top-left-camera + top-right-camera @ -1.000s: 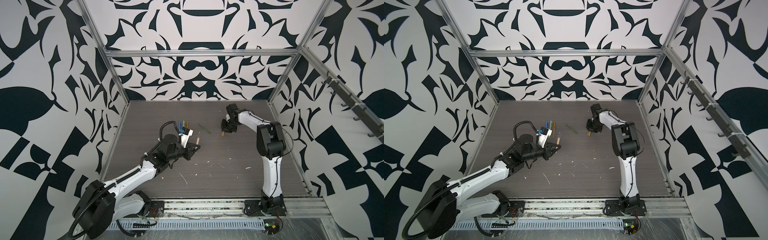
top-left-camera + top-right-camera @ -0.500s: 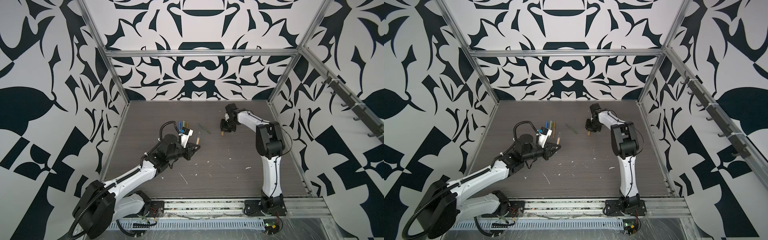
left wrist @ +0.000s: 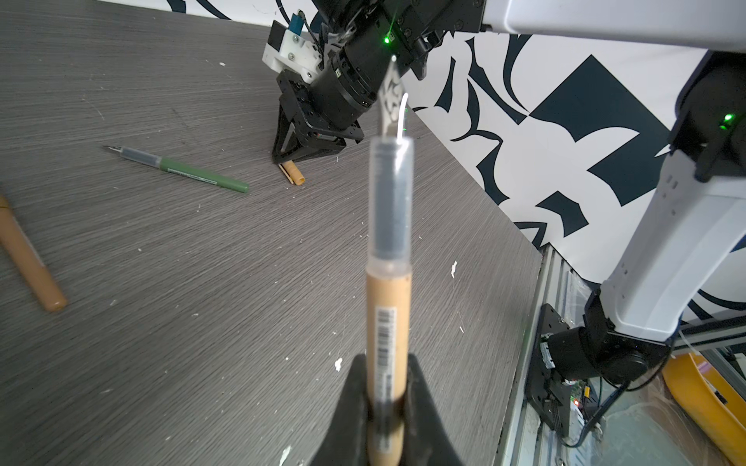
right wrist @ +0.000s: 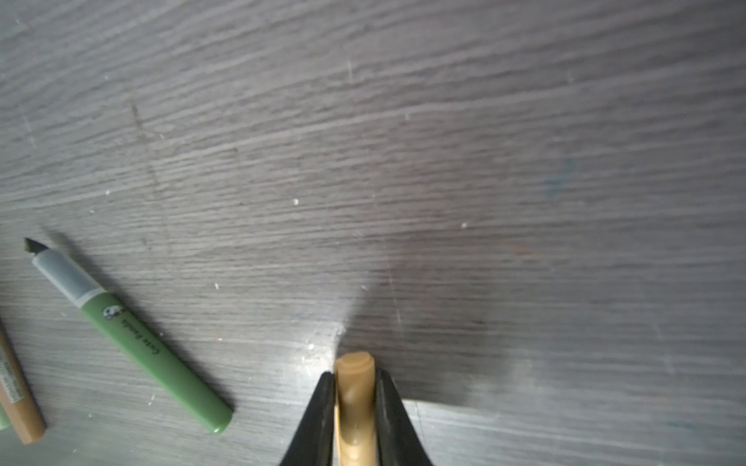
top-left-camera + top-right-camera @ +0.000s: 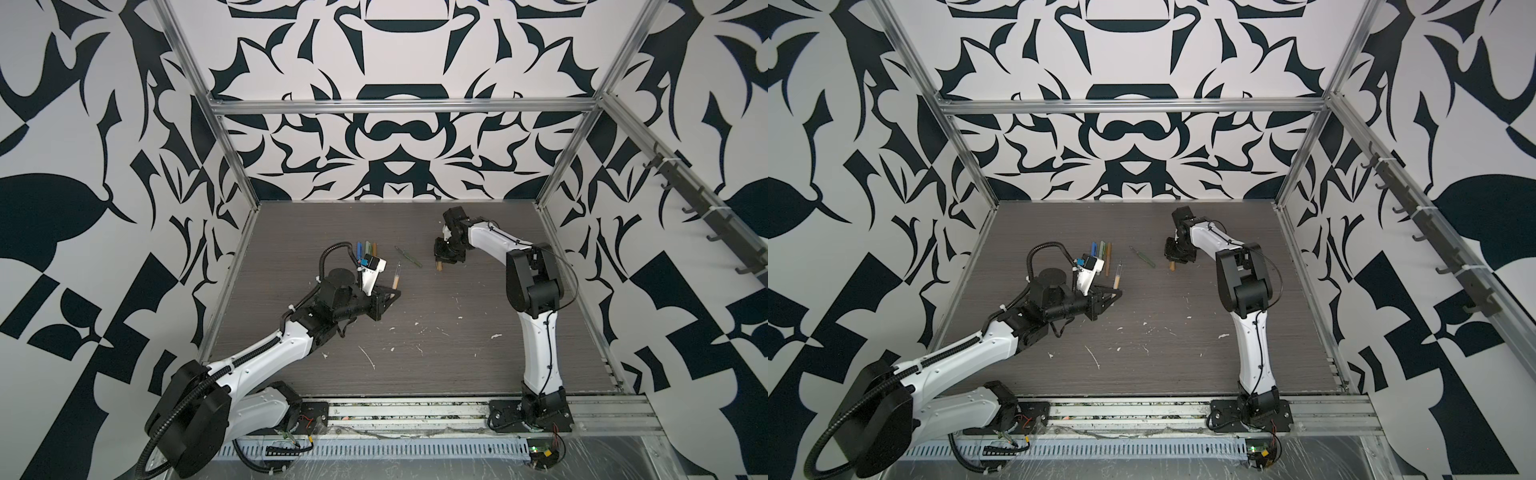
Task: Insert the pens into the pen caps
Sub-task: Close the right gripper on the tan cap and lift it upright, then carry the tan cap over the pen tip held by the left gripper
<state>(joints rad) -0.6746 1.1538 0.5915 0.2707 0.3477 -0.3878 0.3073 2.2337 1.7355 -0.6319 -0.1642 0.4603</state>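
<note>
Tan pen [image 3: 389, 298] sits clamped in the left gripper [image 5: 395, 294], centre-left in a top view, while centre-right the right gripper [image 5: 441, 262] pinches an ochre cap [image 4: 355, 403] on the table [image 5: 457, 353].

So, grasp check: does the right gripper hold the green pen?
No, the right gripper clamps a tan cap; the green pen lies loose.

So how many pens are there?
5: tan pen in the left hand; green pen lying mid-table; blue pen, second green pen, ochre pen side by side farther back, partly hidden.
</note>
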